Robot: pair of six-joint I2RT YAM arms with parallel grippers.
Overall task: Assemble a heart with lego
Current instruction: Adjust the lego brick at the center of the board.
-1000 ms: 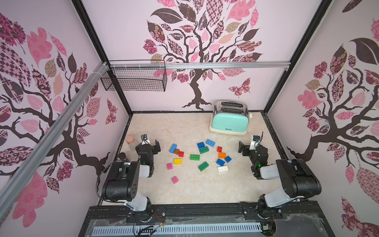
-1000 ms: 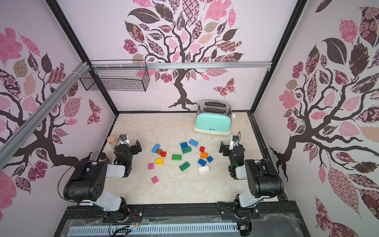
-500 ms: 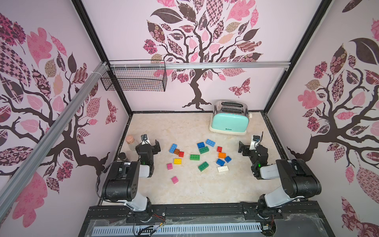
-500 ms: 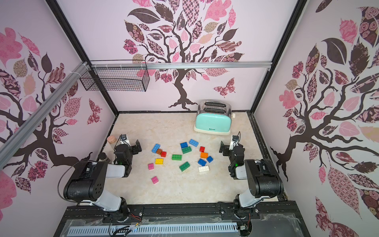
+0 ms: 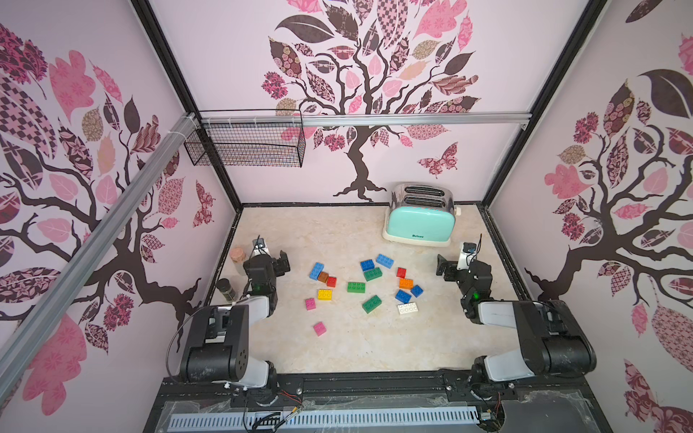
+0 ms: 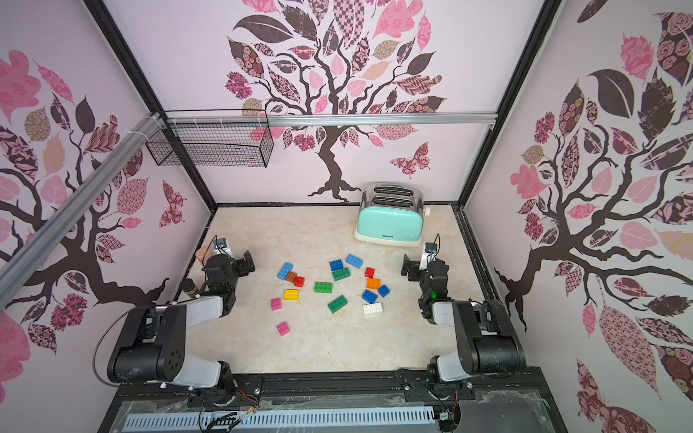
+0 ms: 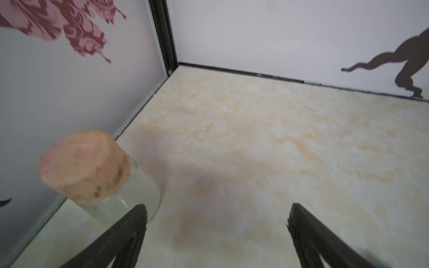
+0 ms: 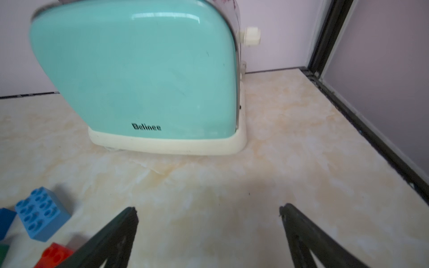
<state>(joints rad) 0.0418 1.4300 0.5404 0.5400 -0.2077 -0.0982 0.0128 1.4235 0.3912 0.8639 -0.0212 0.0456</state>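
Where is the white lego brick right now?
In both top views the white brick lies right of centre, beside a blue brick, a green brick to its left.

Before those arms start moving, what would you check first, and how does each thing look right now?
1. Left pincer open, holding nothing: ok.
2. Right pincer open, holding nothing: ok.
3. Lego bricks lying on the table between both arms: ok.
4. Heart shape started: not ok, the bricks lie scattered.
5. Gap between left pincer and corked jar: cannot tell, they overlap in the wrist view.
6. Toaster standing clear of the bricks: ok.
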